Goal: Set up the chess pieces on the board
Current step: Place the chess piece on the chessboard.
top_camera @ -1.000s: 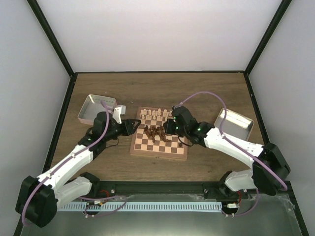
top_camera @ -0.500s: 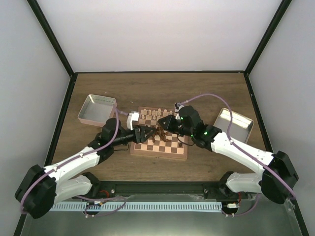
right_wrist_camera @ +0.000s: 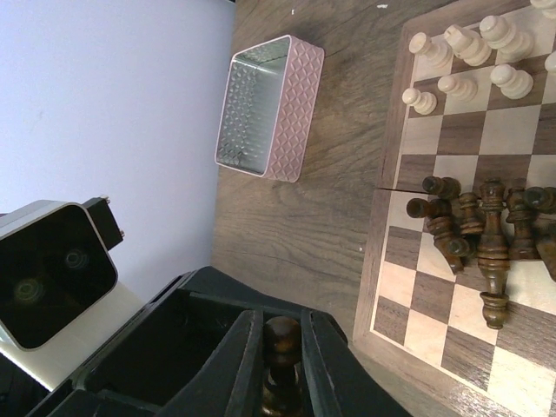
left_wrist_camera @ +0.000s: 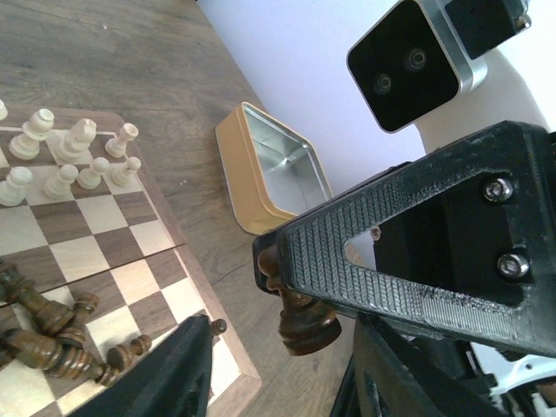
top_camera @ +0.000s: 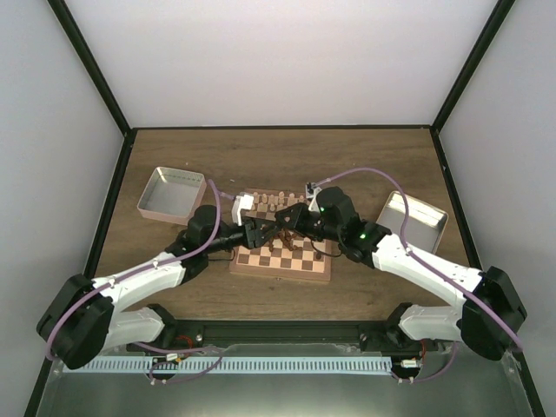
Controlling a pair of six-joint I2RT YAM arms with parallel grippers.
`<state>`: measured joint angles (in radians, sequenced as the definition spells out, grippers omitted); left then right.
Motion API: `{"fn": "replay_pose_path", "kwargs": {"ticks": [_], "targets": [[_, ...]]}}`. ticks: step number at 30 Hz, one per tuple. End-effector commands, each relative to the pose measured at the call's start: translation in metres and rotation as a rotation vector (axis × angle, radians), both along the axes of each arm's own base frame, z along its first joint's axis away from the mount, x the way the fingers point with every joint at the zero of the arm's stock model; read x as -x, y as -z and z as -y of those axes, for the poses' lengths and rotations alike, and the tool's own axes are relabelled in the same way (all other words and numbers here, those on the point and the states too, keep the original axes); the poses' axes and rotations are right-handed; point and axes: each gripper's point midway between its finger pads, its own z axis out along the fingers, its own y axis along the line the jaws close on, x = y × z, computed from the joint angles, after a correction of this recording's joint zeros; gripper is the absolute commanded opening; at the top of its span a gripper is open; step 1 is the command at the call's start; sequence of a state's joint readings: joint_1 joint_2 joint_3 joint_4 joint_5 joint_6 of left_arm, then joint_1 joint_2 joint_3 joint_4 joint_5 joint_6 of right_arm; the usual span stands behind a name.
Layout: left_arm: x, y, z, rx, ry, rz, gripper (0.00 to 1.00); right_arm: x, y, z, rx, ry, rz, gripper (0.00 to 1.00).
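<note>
From above, the left arm (top_camera: 156, 274) and right arm (top_camera: 408, 256) cover the middle of the board (top_camera: 304, 269), and the pieces (top_camera: 271, 201) are too small to tell apart. A finger (left_wrist_camera: 373, 278) hides the middle of the dark piece (left_wrist_camera: 306, 328) in the left wrist view (the right wrist view crops its base).

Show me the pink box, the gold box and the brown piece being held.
pink box (right_wrist_camera: 300, 113): right wrist view, patterned side wall.
gold box (left_wrist_camera: 236, 178): left wrist view, outer wall.
brown piece (right_wrist_camera: 282, 337): right wrist view, its round head.
</note>
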<state>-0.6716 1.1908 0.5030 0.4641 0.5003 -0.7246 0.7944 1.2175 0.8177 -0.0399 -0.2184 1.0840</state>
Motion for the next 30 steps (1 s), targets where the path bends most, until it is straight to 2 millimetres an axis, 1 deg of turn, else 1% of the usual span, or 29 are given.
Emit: {"fn": "replay_pose_path", "kwargs": {"ticks": [1,3,5,9,11,13,15,19,20,22,25,28,30], "targets": [[-0.004,-0.03,0.008,0.063,0.013,0.086,0.38,0.008,-0.004,-0.007,-0.026,-0.043,-0.003,0.13],[-0.007,-0.028,0.006,0.051,-0.005,0.086,0.32,0.009,-0.005,-0.007,-0.029,-0.052,0.0,0.13],[-0.008,-0.031,0.004,0.049,-0.016,0.099,0.25,0.011,-0.007,-0.008,-0.028,-0.064,0.01,0.13],[-0.009,-0.031,0.0,-0.003,-0.024,0.183,0.14,0.013,-0.004,-0.005,0.009,-0.08,0.03,0.13],[-0.004,-0.034,-0.001,-0.025,0.002,0.25,0.1,0.014,-0.004,-0.003,0.042,-0.105,0.052,0.16],[0.002,-0.036,-0.002,-0.048,0.033,0.317,0.08,0.016,-0.008,-0.003,0.067,-0.137,0.076,0.23],[0.008,-0.038,-0.003,-0.08,0.067,0.386,0.06,0.019,-0.011,-0.002,0.098,-0.175,0.093,0.32],[0.02,-0.039,-0.003,-0.163,0.157,0.516,0.04,0.024,-0.028,-0.001,0.137,-0.264,0.157,0.5],[0.023,-0.04,-0.002,-0.176,0.179,0.547,0.04,0.026,-0.034,-0.001,0.139,-0.292,0.175,0.54],[0.029,-0.043,-0.003,-0.203,0.217,0.617,0.04,0.03,-0.04,0.0,0.154,-0.345,0.188,0.57],[0.032,-0.055,-0.006,-0.235,0.234,0.717,0.04,0.036,-0.046,0.001,0.178,-0.412,0.209,0.56],[0.037,-0.055,-0.008,-0.294,0.286,0.76,0.04,0.042,-0.062,0.001,0.168,-0.456,0.239,0.49],[0.043,-0.056,-0.008,-0.325,0.334,0.79,0.05,0.049,-0.068,-0.002,0.15,-0.506,0.244,0.46]]}}
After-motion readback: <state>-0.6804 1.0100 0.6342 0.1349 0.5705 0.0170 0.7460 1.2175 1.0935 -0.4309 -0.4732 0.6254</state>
